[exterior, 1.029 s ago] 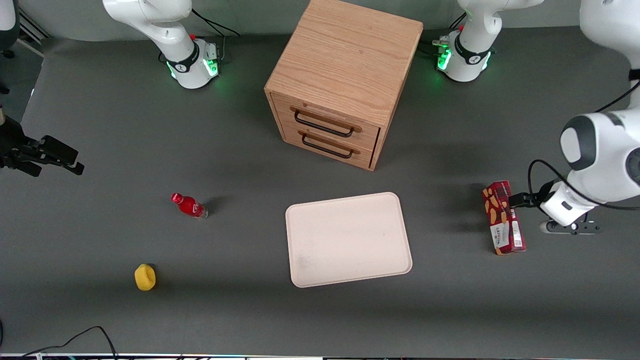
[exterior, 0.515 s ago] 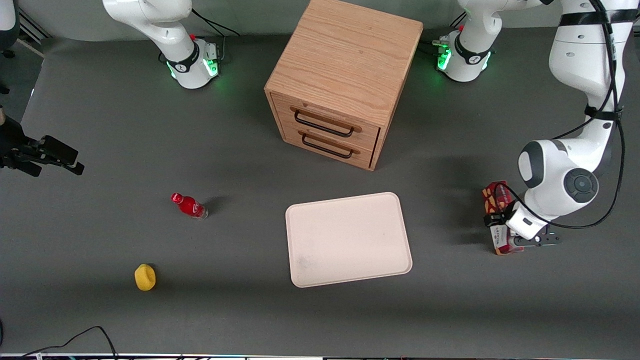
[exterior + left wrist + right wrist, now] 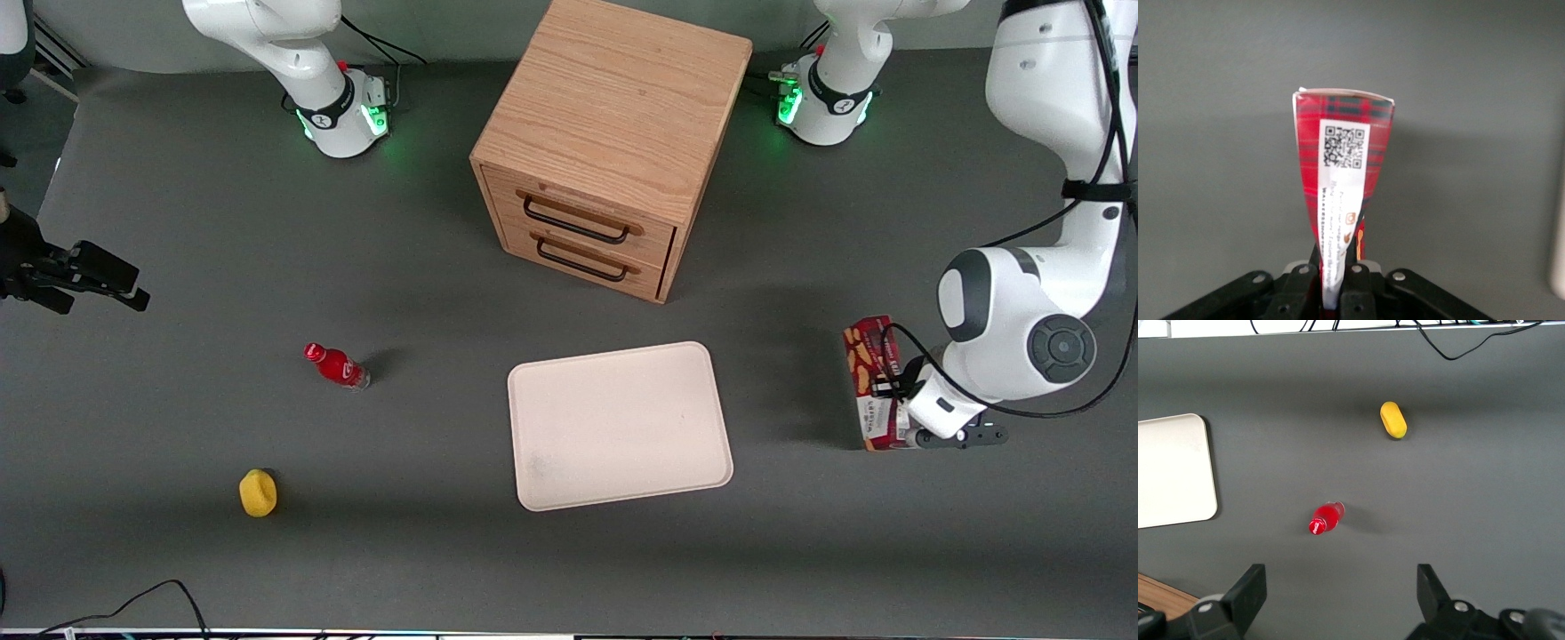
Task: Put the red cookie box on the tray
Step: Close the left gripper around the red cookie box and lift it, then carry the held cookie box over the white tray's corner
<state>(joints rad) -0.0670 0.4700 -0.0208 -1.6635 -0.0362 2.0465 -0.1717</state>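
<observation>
The red cookie box (image 3: 867, 373) is a long dark red carton with cookie pictures, beside the tray toward the working arm's end of the table. My left gripper (image 3: 893, 411) is shut on the middle of the box's length. In the left wrist view the box (image 3: 1341, 160) runs out from between the gripper (image 3: 1336, 293), pinched narrow at the fingers, with a white QR label on it. I cannot tell whether it is off the table. The cream tray (image 3: 620, 425) lies flat in front of the wooden cabinet, with nothing on it.
A wooden two-drawer cabinet (image 3: 613, 142) stands farther from the front camera than the tray. A small red bottle (image 3: 337, 365) and a yellow object (image 3: 258, 492) lie toward the parked arm's end. A dark gap of table separates the box from the tray.
My gripper came from beside the box onto its middle and closed on it. The box has shifted slightly toward the tray.
</observation>
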